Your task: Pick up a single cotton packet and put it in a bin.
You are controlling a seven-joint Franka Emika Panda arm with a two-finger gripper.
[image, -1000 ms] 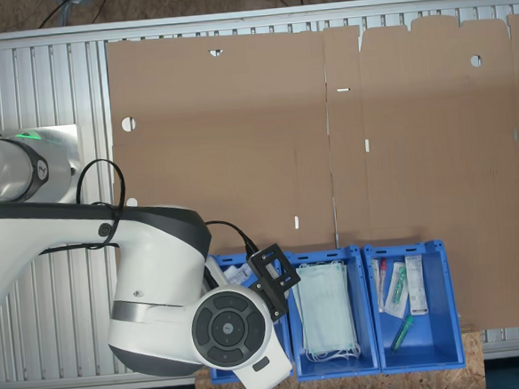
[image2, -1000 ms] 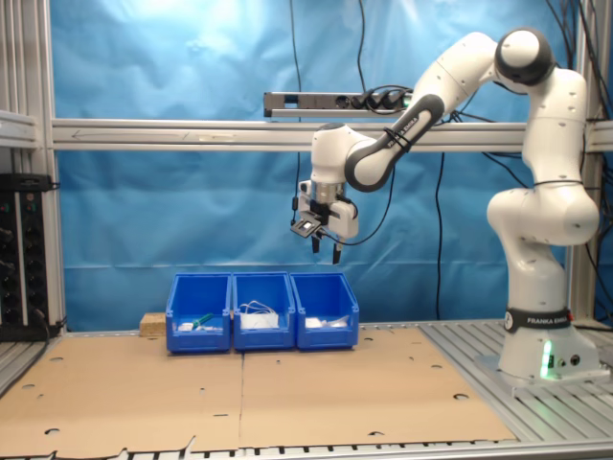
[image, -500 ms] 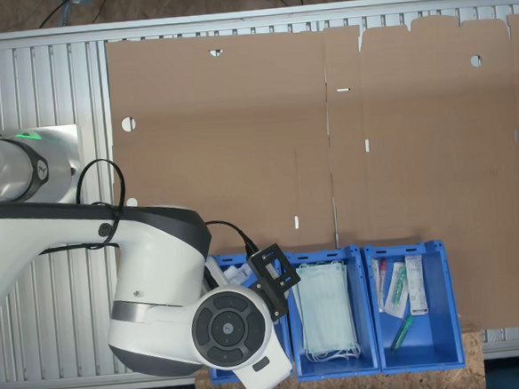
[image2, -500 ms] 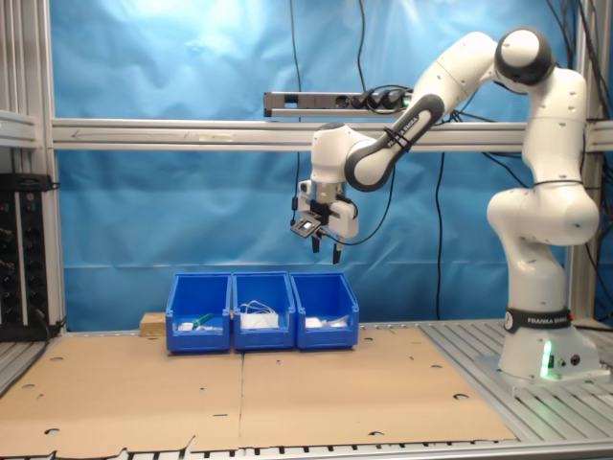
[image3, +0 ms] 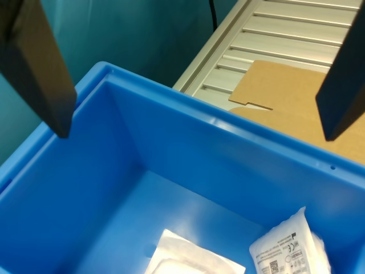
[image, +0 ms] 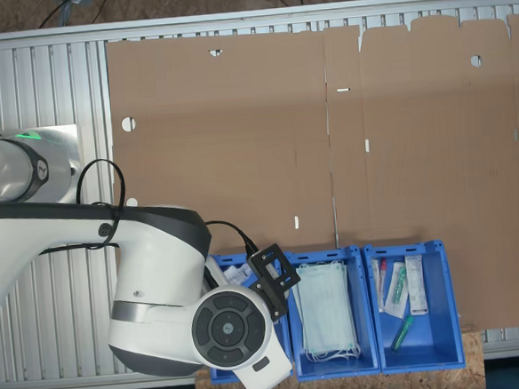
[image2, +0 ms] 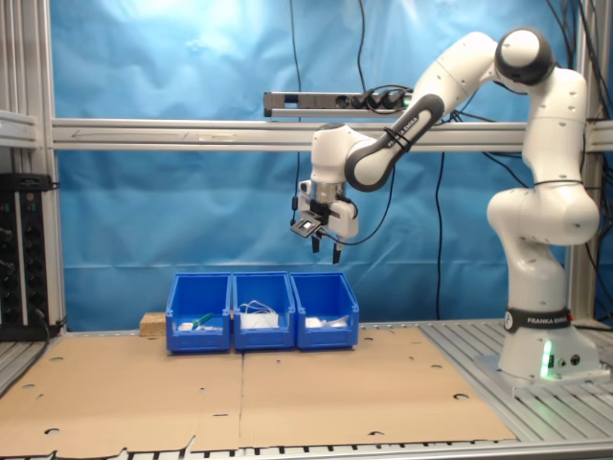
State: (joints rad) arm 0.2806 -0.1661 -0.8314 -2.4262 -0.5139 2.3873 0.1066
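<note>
The gripper (image2: 325, 251) hangs high above the row of three blue bins, directly over the bin (image2: 325, 313) at the second exterior view's right end of the row. Its fingers (image3: 40, 68) stand wide apart and hold nothing.

In the wrist view, this bin (image3: 188, 177) contains two white packets lying on its floor: one cotton packet (image3: 191, 260), a soft pad in clear wrap, and beside it a second packet (image3: 291, 245) with print on it. Neither touches the gripper.

The middle bin (image: 331, 350), next to the bin under the gripper, holds pale green face masks (image: 325, 310). The far bin (image: 418, 357), on the other side of the middle bin, holds long narrow packets (image: 400, 287) with red and green items.

All three bins sit at the edge of a flat cardboard sheet (image: 327, 136) laid over the table. The arm's base (image2: 541, 350) stands well apart from the bins, on the ribbed metal surface (image2: 479, 340) beside the cardboard.
</note>
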